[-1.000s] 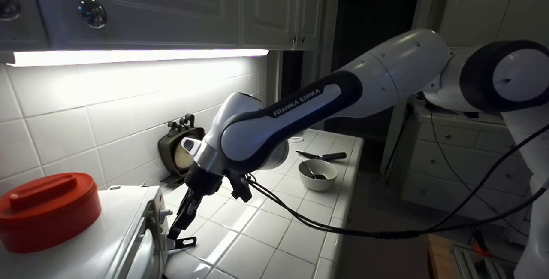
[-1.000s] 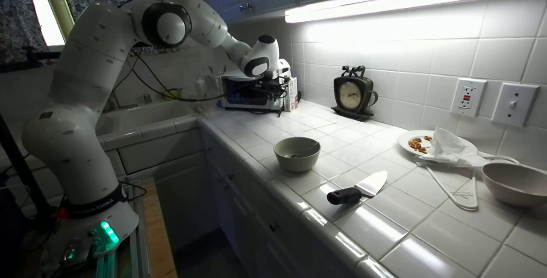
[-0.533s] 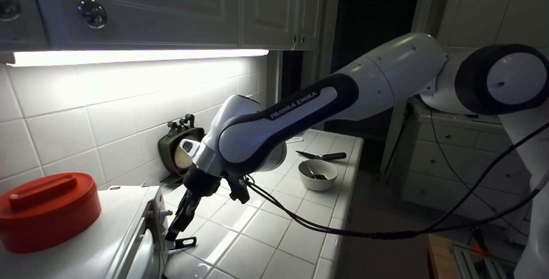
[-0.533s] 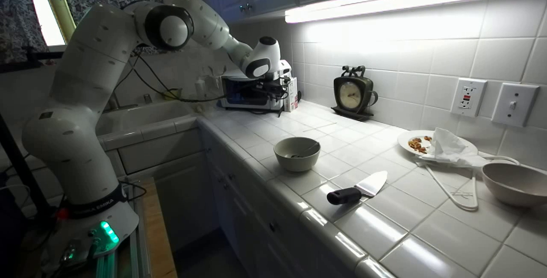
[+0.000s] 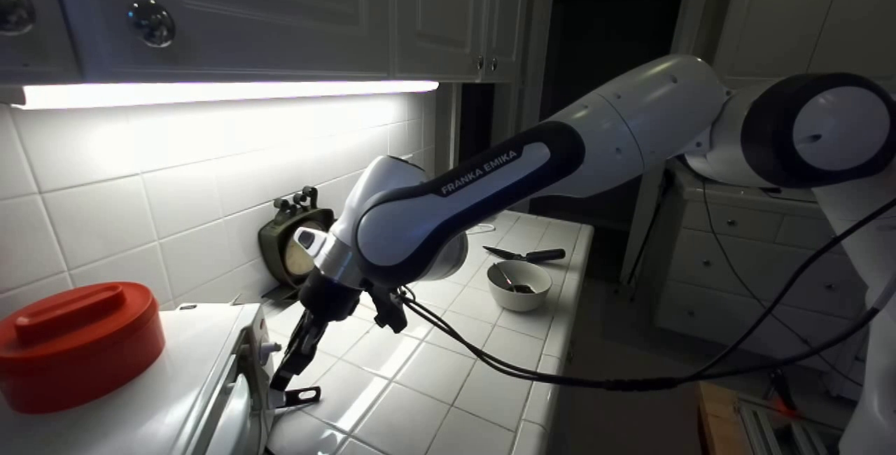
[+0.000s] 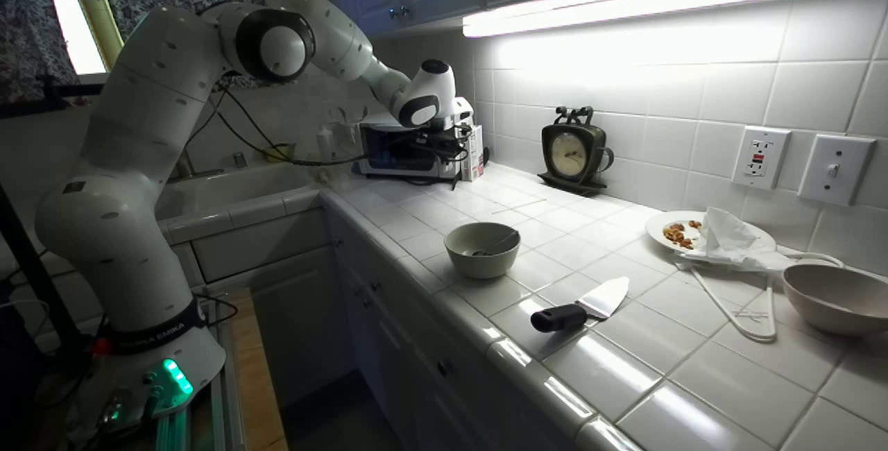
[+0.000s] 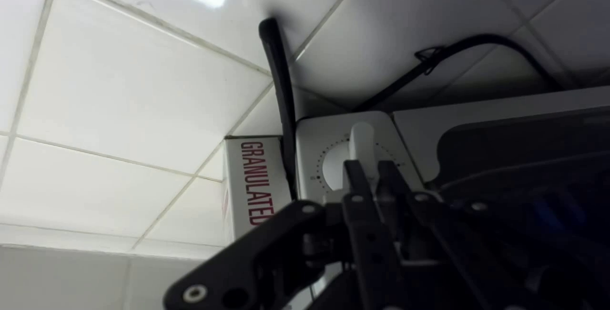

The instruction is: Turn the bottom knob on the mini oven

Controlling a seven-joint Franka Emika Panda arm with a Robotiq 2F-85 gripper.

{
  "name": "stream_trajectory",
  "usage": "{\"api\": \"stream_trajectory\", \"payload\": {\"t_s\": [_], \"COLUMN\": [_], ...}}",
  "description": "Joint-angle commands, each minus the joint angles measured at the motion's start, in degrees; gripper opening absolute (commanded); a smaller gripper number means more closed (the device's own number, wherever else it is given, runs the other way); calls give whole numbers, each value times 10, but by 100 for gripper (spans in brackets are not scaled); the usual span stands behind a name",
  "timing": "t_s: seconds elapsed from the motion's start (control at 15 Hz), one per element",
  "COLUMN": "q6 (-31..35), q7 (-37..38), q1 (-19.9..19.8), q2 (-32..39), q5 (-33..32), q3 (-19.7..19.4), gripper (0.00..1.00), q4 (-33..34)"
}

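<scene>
The mini oven [image 5: 185,329] stands at the left in an exterior view, and beside the wall in an exterior view [image 6: 388,156]. In the wrist view its knob panel shows a round bottom knob [image 7: 362,139] with a raised white ridge, a dotted scale around it. My gripper [image 7: 369,163] has a black finger on each side of that ridge, closed on it. The fingers hide part of the knob. An upper white knob [image 5: 269,348] shows above the fingertips in an exterior view. The oven's dark door [image 7: 519,157] lies right of the panel in the wrist view.
A red pot [image 5: 80,343] sits on the oven. A white box marked GRANULATED [image 7: 257,181] stands beside the panel, with a black handle [image 7: 279,71] protruding between. A clock-faced scale [image 6: 572,152], bowl [image 6: 482,251] and black-handled server [image 6: 583,307] are on the counter.
The arm's upper links shifted slightly down between one second and half a second ago, then held still. The fingertips stay at the knob. Other things have not moved.
</scene>
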Motion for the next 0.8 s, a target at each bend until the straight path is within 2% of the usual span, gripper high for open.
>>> {"api": "stream_trajectory", "payload": {"t_s": [0.0, 0.2, 0.73], "q6": [-24, -65, -201], "q7": [3, 17, 51], "q1": [-16, -27, -44], "q2": [13, 22, 80], "q5": [6, 13, 40], "q3": [12, 11, -9], "gripper": [3, 3, 3], "q4": [23, 46, 155]}}
